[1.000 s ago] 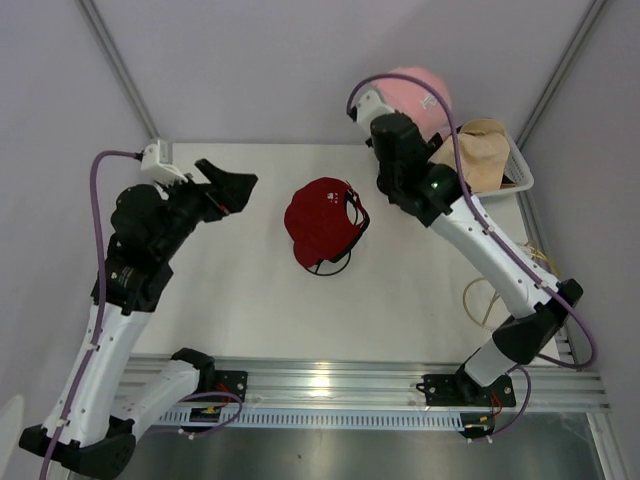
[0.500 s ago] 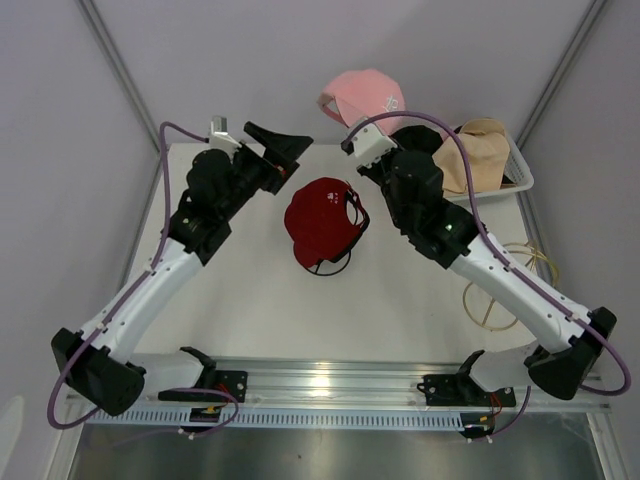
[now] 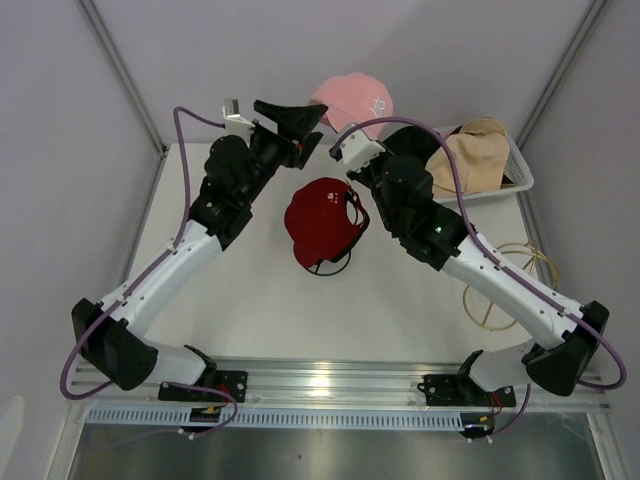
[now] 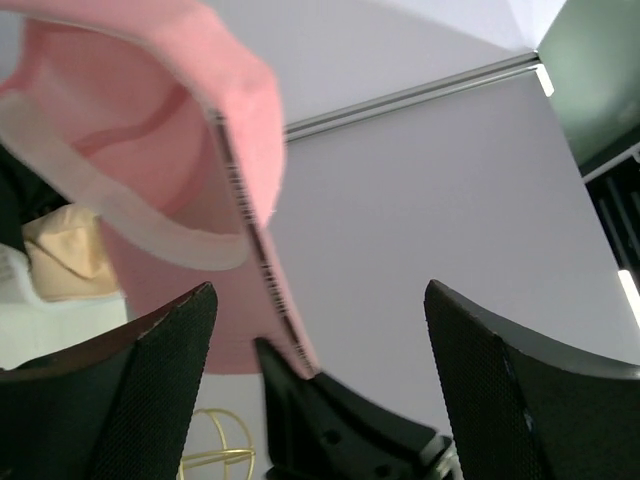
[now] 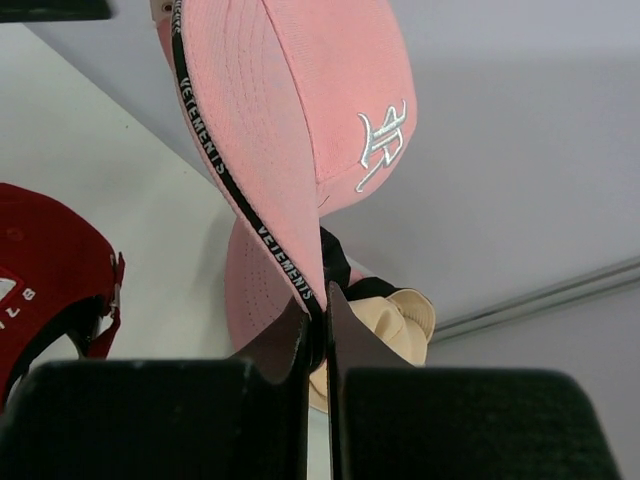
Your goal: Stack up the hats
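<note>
R hand [image 5: 318, 300] pinches pink cap [image 5: 300, 90] by brim, up in air | L hand [image 4: 318, 295] spread wide, just by it | red cap [image 3: 320, 220] lies on table [image 3: 250, 290]

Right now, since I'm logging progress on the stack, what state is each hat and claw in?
pink cap: lifted, pinched by its brim.
right claw: shut on the pink cap.
left claw: open, close to the pink cap.
red cap: lying on the table, nothing stacked on it.
tan hat: in the basket.
black hat: beside the tan hat, mostly hidden.
</note>
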